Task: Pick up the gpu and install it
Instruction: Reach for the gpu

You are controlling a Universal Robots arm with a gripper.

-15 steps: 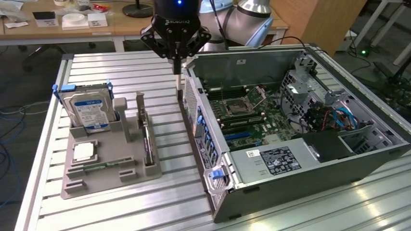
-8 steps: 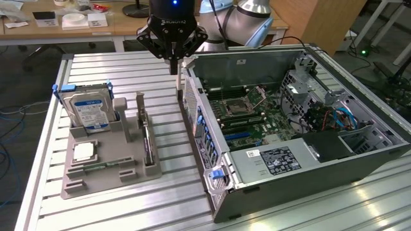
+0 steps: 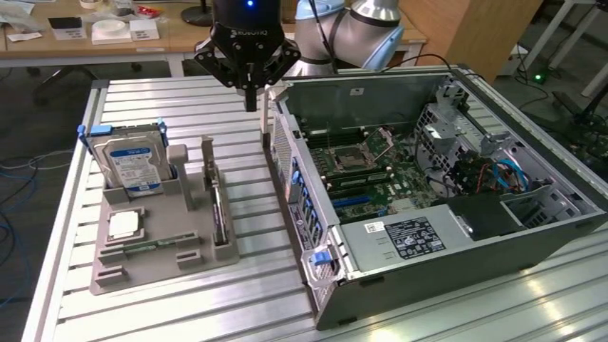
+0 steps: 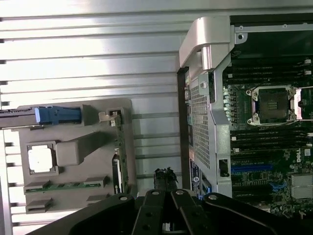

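Note:
The gpu (image 3: pixel 219 208) stands on edge as a thin dark slab in a slot along the side of the grey holder (image 3: pixel 161 267) that faces the case. In the wrist view the gpu (image 4: pixel 119 164) shows as a narrow green strip on that same edge of the holder (image 4: pixel 93 125). My gripper (image 3: pixel 250 103) hangs above the slatted table beyond the holder's far end, close to the corner of the open computer case (image 3: pixel 399 299). Its fingers are shut together with nothing between them. In the wrist view the gripper (image 4: pixel 165 177) sits over the gap between holder and case.
A blue-labelled hard drive (image 3: pixel 133 164) stands upright in the holder, with a processor (image 3: pixel 124 225) and a memory stick (image 3: pixel 152 247) lying in front of it. The case's motherboard (image 3: pixel 371 178) faces up. A wooden desk (image 3: pixel 95 43) with small boxes lies behind the table.

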